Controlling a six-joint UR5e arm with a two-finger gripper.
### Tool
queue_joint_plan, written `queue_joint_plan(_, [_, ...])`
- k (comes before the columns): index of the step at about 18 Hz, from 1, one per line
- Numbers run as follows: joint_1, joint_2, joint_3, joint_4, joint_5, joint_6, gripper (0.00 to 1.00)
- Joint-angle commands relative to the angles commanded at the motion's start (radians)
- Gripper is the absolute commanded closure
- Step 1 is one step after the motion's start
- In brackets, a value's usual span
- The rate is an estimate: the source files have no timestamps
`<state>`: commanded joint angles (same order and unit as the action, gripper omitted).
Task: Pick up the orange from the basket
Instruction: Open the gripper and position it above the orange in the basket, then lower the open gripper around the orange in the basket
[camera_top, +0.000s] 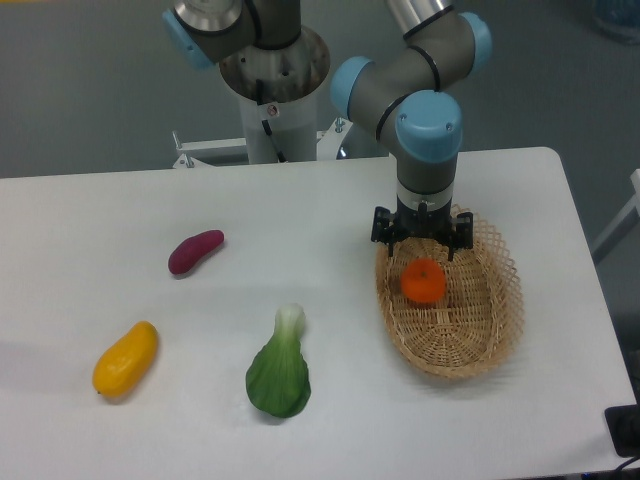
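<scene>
The arm comes down from the upper middle of the view and ends in the hand, which hangs over the far end of the basket; the orange sits inside the basket, in its far half, right under the hand and resting on the woven floor; the dark body of the hand spreads out to either side above the fruit, and the fingers are spread wide open, not touching the orange.

The basket lies on the right side of the white worktop, its long axis running from the far left to the near right, its open lattice rim showing all round; the orange is small beside it.

On the left half of the worktop, well apart from the basket, lie three other things; a purple sweet potato lies farthest back; a yellow-orange elongated fruit lies near the front left; a green leafy vegetable with a white stem lies near the front centre, its stem pointing away from the viewer, between the elongated fruit and the basket.
</scene>
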<state>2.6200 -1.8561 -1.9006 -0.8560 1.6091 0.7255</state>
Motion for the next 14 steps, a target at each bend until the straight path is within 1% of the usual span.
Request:
queue_joint_plan(3, [0.009, -0.026, 0.011, 0.003, 0.002, 0.006, 0.00])
queue_joint_plan(5, [0.017, -0.031, 0.026, 0.003, 0.000, 0.000, 0.00])
queue_joint_plan(7, [0.017, -0.061, 0.034, 0.014, 0.002, 0.014, 0.00])
queue_joint_plan(9, [0.015, -0.074, 0.052, 0.015, 0.002, 0.017, 0.00])
queue_joint_plan(11, [0.015, -0.092, 0.055, 0.018, 0.002, 0.017, 0.00])
queue_joint_plan(14, [0.014, -0.103, 0.064, 0.018, 0.002, 0.017, 0.00])
